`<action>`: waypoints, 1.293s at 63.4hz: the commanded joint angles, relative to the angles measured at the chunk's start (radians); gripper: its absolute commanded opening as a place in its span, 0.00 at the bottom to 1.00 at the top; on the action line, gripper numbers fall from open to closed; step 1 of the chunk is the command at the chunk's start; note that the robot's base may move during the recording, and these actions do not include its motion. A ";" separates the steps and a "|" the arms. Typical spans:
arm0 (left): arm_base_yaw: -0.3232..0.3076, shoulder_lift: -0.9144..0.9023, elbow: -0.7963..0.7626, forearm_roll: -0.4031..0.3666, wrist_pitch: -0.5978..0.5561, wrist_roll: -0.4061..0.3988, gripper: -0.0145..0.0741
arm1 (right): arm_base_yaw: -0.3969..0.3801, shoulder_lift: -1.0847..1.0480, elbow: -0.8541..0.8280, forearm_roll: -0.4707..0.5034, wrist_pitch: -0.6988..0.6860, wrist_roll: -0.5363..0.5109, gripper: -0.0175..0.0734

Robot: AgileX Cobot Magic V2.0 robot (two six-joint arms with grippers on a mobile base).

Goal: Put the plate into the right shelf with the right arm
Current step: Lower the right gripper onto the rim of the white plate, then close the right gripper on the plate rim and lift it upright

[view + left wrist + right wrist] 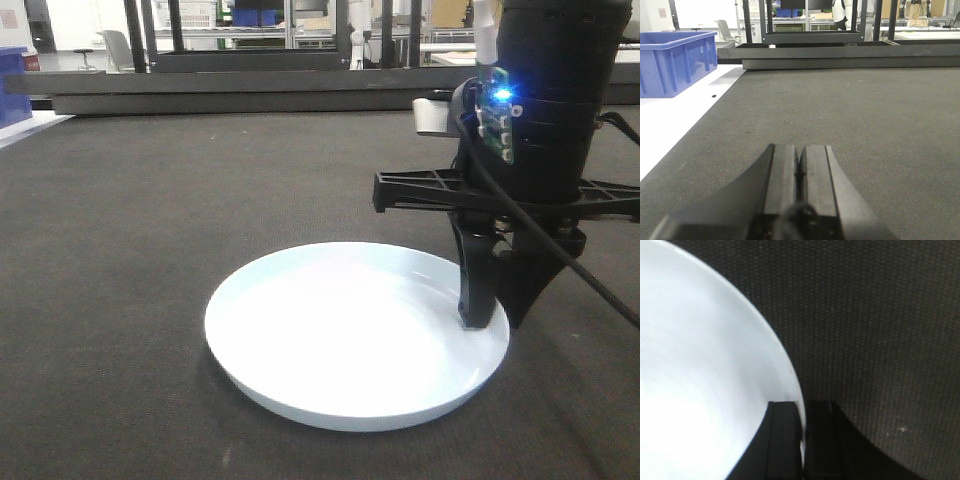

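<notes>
The round white plate (340,335) is tipped on the dark mat in the front view. My right gripper (495,318) comes down on the plate's right rim, one finger inside the rim and one outside. In the right wrist view the plate (695,370) fills the left, and my right gripper (802,440) is shut on its rim, which runs between the two black fingers. My left gripper (800,170) is shut and empty, raised above the mat. The right shelf is out of view.
A blue plastic bin (672,60) stands on a white surface at the left. A low dark frame (840,50) runs along the mat's far edge. Racks and tables stand in the background.
</notes>
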 commanded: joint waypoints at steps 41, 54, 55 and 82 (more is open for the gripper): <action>-0.006 -0.006 0.010 -0.006 -0.088 -0.001 0.11 | -0.188 -0.731 0.402 -0.102 -0.489 -0.337 0.25; -0.006 -0.006 0.010 -0.006 -0.088 -0.001 0.11 | -0.372 -0.953 0.563 -0.074 -0.625 -0.408 0.25; -0.006 -0.006 0.010 -0.006 -0.088 -0.001 0.11 | -0.382 -0.970 0.573 -0.076 -0.633 -0.409 0.25; -0.006 -0.006 0.010 -0.006 -0.088 -0.001 0.11 | -0.453 -1.494 0.776 -0.151 -0.708 -0.409 0.25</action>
